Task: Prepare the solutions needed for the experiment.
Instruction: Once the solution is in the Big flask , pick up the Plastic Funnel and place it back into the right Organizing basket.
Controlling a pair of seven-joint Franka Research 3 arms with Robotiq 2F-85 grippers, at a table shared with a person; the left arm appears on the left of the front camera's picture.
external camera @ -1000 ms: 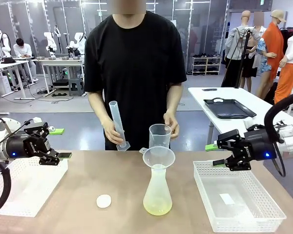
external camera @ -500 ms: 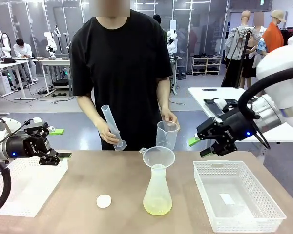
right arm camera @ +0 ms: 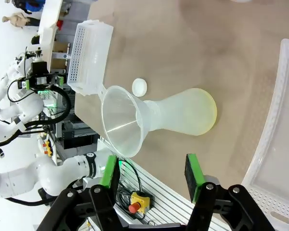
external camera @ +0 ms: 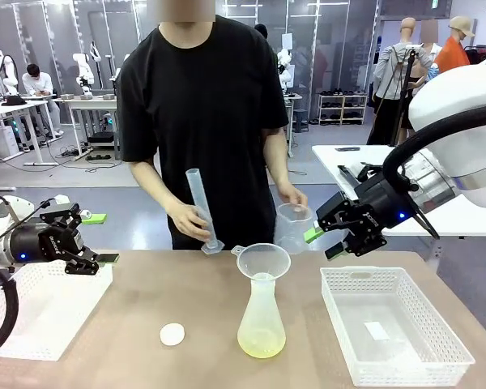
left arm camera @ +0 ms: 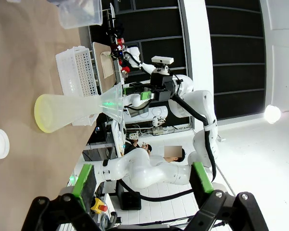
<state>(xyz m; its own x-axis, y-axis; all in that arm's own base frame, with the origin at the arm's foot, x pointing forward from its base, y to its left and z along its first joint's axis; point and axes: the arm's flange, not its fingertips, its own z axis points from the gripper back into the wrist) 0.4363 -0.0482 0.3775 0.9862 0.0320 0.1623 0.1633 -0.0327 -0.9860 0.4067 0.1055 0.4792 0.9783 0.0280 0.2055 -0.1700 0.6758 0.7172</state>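
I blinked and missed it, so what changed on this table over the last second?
The right gripper, jaws open, swung from above the white basket toward the middle, up to the clear beaker, which the person carried across to meet it. Nothing is gripped yet. The left gripper, the flask with its funnel, the white cap and the person's measuring cylinder barely moved.

Yellow-green solution in funnel-topped flask
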